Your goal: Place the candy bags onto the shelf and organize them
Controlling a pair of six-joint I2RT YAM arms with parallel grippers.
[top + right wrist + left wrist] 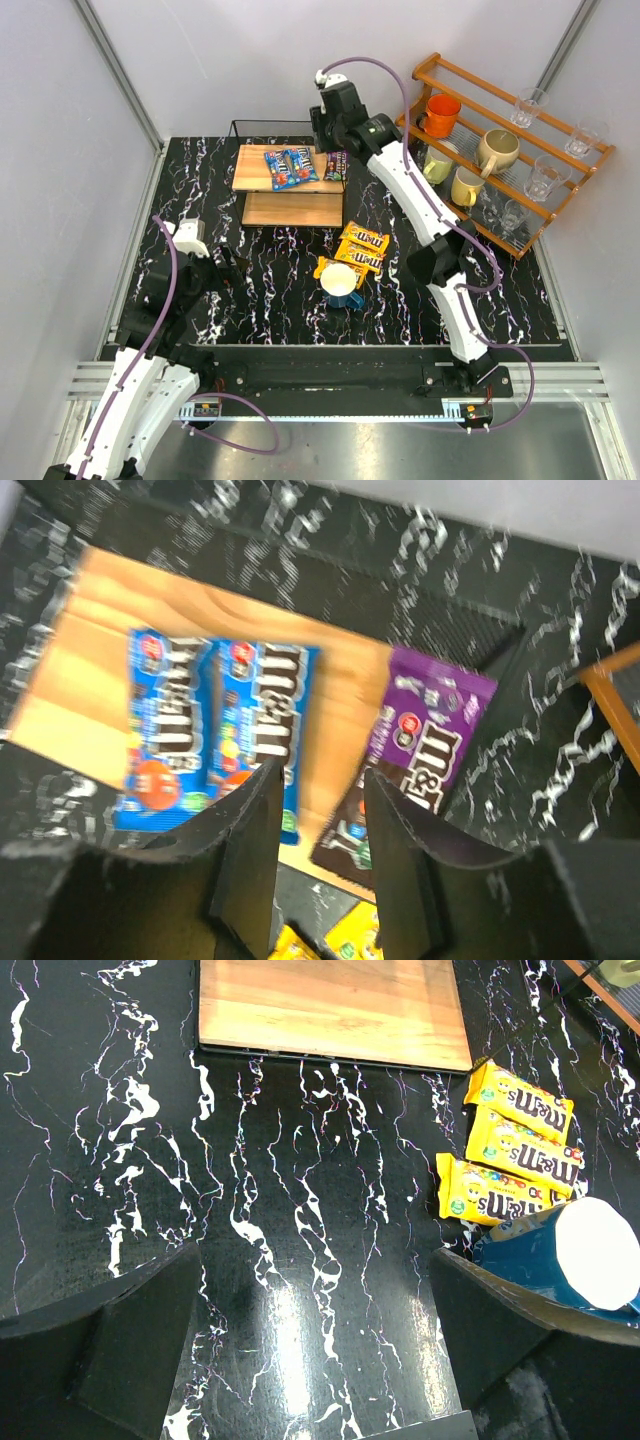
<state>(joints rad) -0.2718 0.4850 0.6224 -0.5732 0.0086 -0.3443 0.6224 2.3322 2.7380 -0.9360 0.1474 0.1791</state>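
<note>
The shelf stands at the back middle of the table. Two blue candy bags lie side by side on its top board, and a purple bag lies at that board's right edge. In the right wrist view the blue bags and the purple bag lie below my right gripper, which is open and empty over the bare board between them. Three yellow bags lie on the table in front of the shelf. They also show in the left wrist view. My left gripper is open and empty, well above the table at the left.
A blue mug with a white top stands touching the nearest yellow bag; it also shows in the left wrist view. A reddish-brown rack with mugs and glasses stands at the back right. The shelf's lower board is bare.
</note>
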